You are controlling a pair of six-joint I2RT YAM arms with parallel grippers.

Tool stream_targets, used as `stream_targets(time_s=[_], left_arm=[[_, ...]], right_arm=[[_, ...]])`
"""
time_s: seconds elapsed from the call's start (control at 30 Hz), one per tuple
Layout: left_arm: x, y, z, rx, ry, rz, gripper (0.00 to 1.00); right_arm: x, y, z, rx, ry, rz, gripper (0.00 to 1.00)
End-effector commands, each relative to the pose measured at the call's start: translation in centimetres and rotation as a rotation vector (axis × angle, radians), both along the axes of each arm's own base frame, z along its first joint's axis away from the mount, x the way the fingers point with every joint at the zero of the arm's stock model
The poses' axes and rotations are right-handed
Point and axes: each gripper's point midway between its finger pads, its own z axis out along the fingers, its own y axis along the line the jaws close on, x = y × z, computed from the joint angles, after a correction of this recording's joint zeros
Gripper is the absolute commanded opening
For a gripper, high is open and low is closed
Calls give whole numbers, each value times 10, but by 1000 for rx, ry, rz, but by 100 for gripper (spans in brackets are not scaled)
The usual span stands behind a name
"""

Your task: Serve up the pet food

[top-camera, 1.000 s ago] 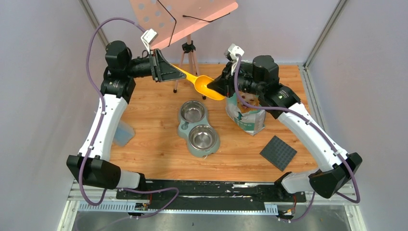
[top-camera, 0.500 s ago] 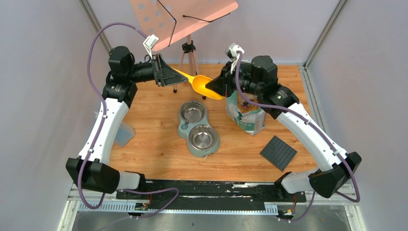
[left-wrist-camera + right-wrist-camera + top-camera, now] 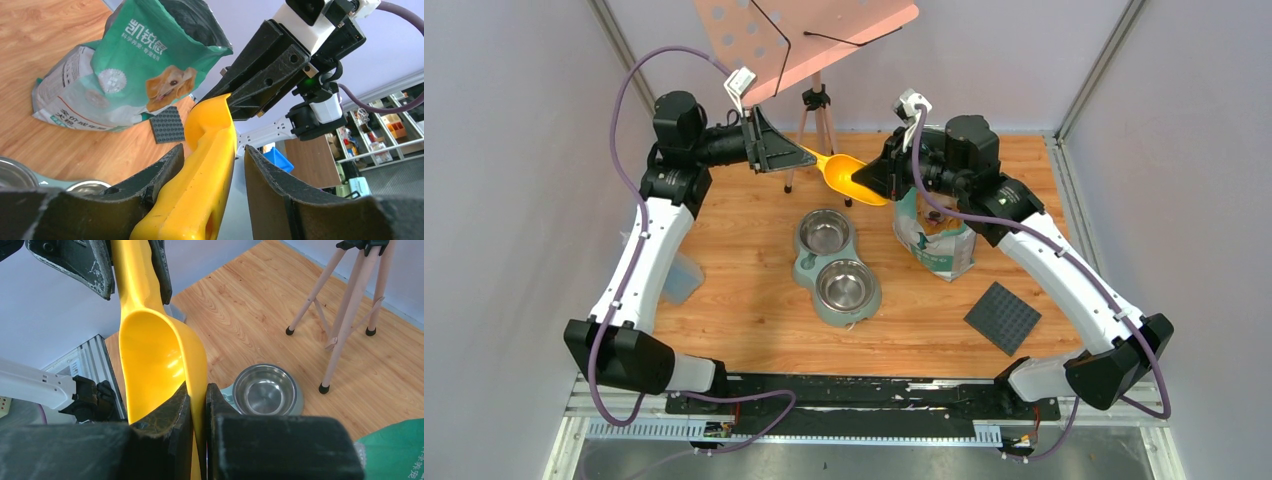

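Note:
A yellow plastic scoop (image 3: 849, 178) is held in the air above the far end of the wooden table. My right gripper (image 3: 876, 180) is shut on the rim of the scoop's bowl (image 3: 155, 360), which is empty. My left gripper (image 3: 796, 156) is open, with its jaws on either side of the scoop's handle (image 3: 212, 145). One finger (image 3: 165, 165) touches the handle and the other stands apart. The teal-green dog-printed bag (image 3: 936, 240) stands open under the right arm. The kibble is not visible. A teal holder (image 3: 809, 268) with two empty steel bowls sits mid-table.
A pink perforated stand on a tripod (image 3: 816, 120) stands at the back, just behind the scoop. A dark grey studded mat (image 3: 1002, 317) lies at the right front. A pale blue container (image 3: 682, 278) sits by the left arm. Walls close in both sides.
My left gripper has opened wider around the scoop's handle. The right gripper and scoop have hardly moved.

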Motion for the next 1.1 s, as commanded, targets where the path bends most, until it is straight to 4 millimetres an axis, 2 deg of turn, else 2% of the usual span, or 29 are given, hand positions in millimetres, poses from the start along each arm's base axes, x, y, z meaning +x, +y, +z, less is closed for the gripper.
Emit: stream_targets(time_s=[0.0, 0.1, 0.2, 0.37, 0.47, 0.53, 0.6, 0.63, 0.67, 0.73, 0.77, 0.87, 0.9, 0.97, 1.07], left_arm=[[-5, -3, 23, -24, -45, -13, 56], [-2, -2, 28, -25, -55, 17, 56], [-3, -2, 32, -27, -64, 13, 41], [-6, -3, 27, -23, -66, -11, 19], [-8, -3, 26, -19, -78, -20, 11], [-11, -2, 25, -14, -98, -31, 2], [-16, -2, 21, 1, -133, -51, 0], [-20, -2, 22, 8, -158, -59, 0], [-23, -2, 18, 22, -190, -70, 0], [-30, -1, 16, 36, -231, -75, 0], [-34, 0, 15, 40, -243, -76, 0], [-45, 2, 3, 78, -292, -88, 0], [-47, 3, 0, 90, -323, -89, 0], [-50, 5, -7, 113, -338, -71, 0], [-53, 4, -16, 150, -372, -59, 0]], right_arm=[[-1, 1, 15, 32, -52, 0, 0], [-4, -2, 11, 28, -46, -5, 0], [-5, -4, 7, 21, -42, -8, 0], [-7, -4, 1, 12, -38, -3, 0], [-8, -5, -2, 3, -45, 6, 0], [-10, -5, -6, -4, -44, 12, 0], [-15, -5, -8, -14, -50, 39, 0], [-21, -6, -9, -28, -55, 61, 4], [-22, -9, -5, -35, -75, 65, 14], [-30, -19, 4, -48, -81, 91, 36], [-32, -26, 17, -37, -76, 91, 43], [-26, -59, 49, 27, 60, 73, 55], [-14, -79, 60, 51, 90, 22, 57], [7, -107, 74, 66, 99, -69, 59], [43, -142, 77, -35, -17, -260, 62]])
